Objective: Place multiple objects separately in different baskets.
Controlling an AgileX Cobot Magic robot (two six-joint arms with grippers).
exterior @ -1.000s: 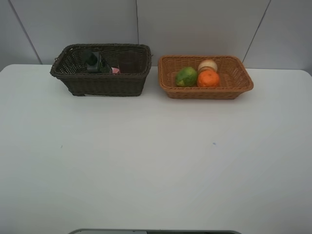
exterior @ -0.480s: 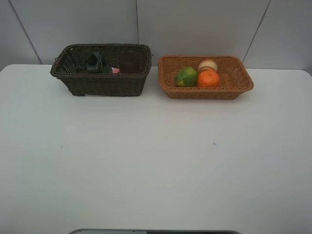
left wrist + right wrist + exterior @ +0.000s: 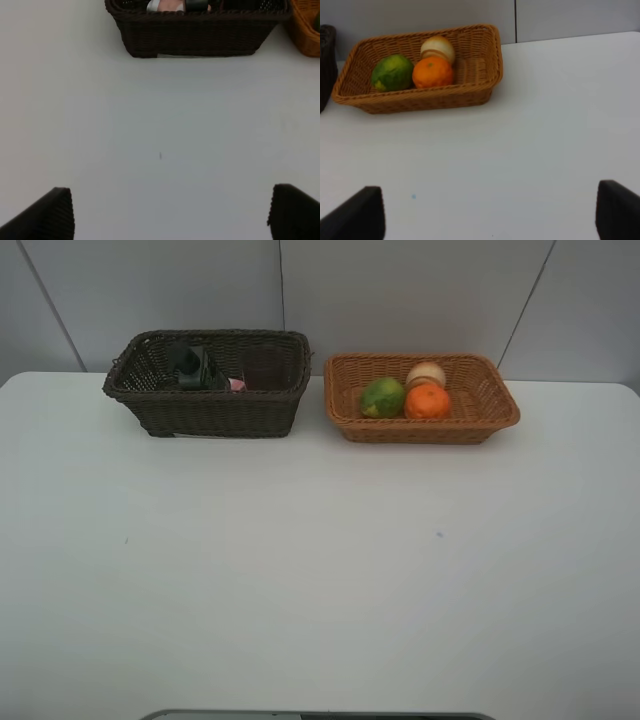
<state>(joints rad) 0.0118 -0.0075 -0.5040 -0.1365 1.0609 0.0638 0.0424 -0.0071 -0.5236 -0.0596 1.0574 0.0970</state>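
At the back left stands the dark brown basket (image 3: 220, 412), holding the dark green bottle (image 3: 195, 368) and the pink bottle (image 3: 237, 385). The orange-tan basket (image 3: 420, 430) to its right holds the lime (image 3: 382, 398), the orange (image 3: 427, 401) and the onion (image 3: 426, 373). Neither arm shows in the high view. In the left wrist view my left gripper (image 3: 170, 215) is open over bare table, well short of the dark basket (image 3: 195, 37). My right gripper (image 3: 487, 215) is open too, with nothing between its fingers, back from the tan basket (image 3: 420, 97).
A white table (image 3: 320, 560) fills the view, with grey wall panels behind the baskets. The two baskets stand side by side near the far edge with a narrow gap between them. A thin grey strip lies at the table's front edge.
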